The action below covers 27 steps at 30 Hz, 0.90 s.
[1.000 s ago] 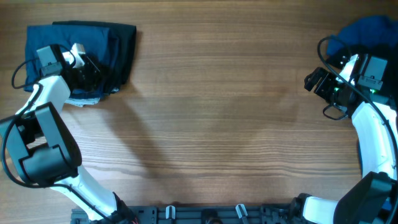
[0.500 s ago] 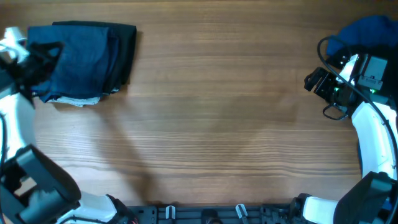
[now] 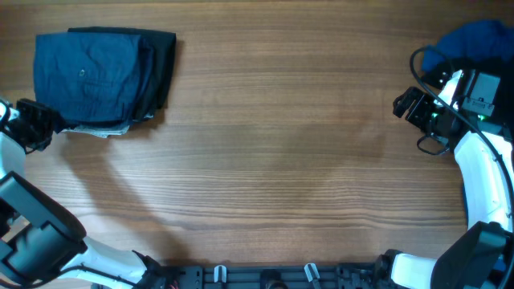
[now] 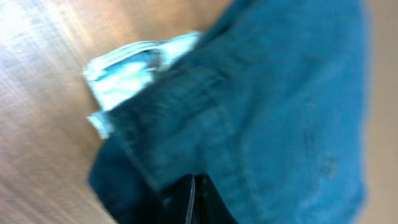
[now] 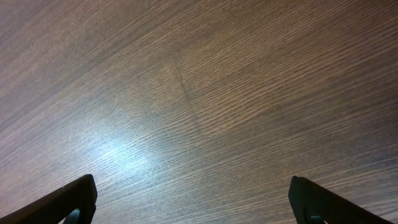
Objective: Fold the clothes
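A folded stack of dark navy denim trousers (image 3: pixel 96 72) lies at the table's far left, with black fabric (image 3: pixel 165 68) at its right edge and a pale patterned piece (image 3: pixel 104 130) peeking out below. My left gripper (image 3: pixel 44 124) is shut and empty, just off the stack's lower left corner. The blurred left wrist view shows the denim (image 4: pixel 280 106), the pale fabric (image 4: pixel 130 62) and my closed fingers (image 4: pixel 194 199). My right gripper (image 3: pixel 404 104) is open and empty over bare wood (image 5: pixel 193 199), next to a royal blue garment (image 3: pixel 474 40) at the far right.
The brown wooden table (image 3: pixel 273 160) spreads between the two arms. A black rail with clips (image 3: pixel 265 274) runs along the front edge. Cables loop round the right wrist (image 3: pixel 426 80).
My left gripper has come off the top of the folded stack, swung left and then down to its lower left corner. The stack lies uncovered. The right arm has not moved.
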Motion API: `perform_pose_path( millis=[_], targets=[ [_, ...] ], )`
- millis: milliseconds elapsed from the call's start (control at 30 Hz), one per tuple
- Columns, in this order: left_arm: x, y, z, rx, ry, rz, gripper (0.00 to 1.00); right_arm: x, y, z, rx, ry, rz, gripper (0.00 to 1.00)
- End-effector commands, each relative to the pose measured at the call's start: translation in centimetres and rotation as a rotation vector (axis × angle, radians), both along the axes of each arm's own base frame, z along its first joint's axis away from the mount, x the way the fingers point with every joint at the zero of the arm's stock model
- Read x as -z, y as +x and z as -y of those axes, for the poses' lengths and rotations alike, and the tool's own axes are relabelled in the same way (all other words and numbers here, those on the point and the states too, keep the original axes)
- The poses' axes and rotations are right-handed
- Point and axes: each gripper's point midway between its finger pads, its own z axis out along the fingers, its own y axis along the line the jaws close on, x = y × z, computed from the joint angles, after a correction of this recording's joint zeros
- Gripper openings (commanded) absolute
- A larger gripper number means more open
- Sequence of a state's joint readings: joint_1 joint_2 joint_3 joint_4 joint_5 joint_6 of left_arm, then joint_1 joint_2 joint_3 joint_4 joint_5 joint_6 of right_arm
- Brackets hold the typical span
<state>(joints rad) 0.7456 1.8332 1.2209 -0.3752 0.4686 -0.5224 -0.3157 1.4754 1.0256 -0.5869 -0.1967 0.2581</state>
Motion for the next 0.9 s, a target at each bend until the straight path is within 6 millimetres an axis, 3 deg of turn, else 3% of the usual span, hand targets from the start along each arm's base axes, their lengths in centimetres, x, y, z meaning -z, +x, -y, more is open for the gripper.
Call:
perform_pose_path(
  millis=[0,100,167,233,367,500,600,733,800,867],
  targets=[
    [1.4,-0.9,-1.0,-0.056,0.03,-0.063,0.04,0.0,0.1,0.3,0.014,-0.014,-0.004,1.0],
    [0.2,-0.2,-0.2,-0.023,0.007,-0.011,0.04,0.0,0.1,0.3,0.014,-0.014,-0.004,1.0],
    [-1.9,0.8,1.2,0.043,-0.034,0.084,0.04,0.0,0.1,0.3,0.014,-0.014,-0.004,1.0],
    [-5.0,1.9,3.4,0.123,-0.092,0.197,0.04,0.0,0.1,0.3,0.014,-0.014,-0.004,1.0],
    [-9.4,3.0,7.7,0.197,-0.108,0.269,0.04,0.0,0.1,0.3,0.014,-0.014,-0.004,1.0],
    [-12.1,4.2,12.3,0.279,-0.073,0.302,0.04,0.0,0.1,0.3,0.014,-0.014,-0.004,1.0],
    [-12.7,5.4,15.9,0.343,-0.029,0.301,0.04,0.0,0.1,0.3,0.014,-0.014,-0.004,1.0],
    [-12.0,6.6,19.5,0.388,0.034,0.265,0.09,0.0,0.1,0.3,0.014,-0.014,-0.004,1.0],
    [-11.7,6.9,21.1,0.407,0.058,0.251,0.2,0.0,0.1,0.3,0.014,-0.014,-0.004,1.0],
    [-11.5,7.1,22.2,0.416,0.082,0.24,0.41,0.0,0.1,0.3,0.014,-0.014,-0.004,1.0]
  ],
)
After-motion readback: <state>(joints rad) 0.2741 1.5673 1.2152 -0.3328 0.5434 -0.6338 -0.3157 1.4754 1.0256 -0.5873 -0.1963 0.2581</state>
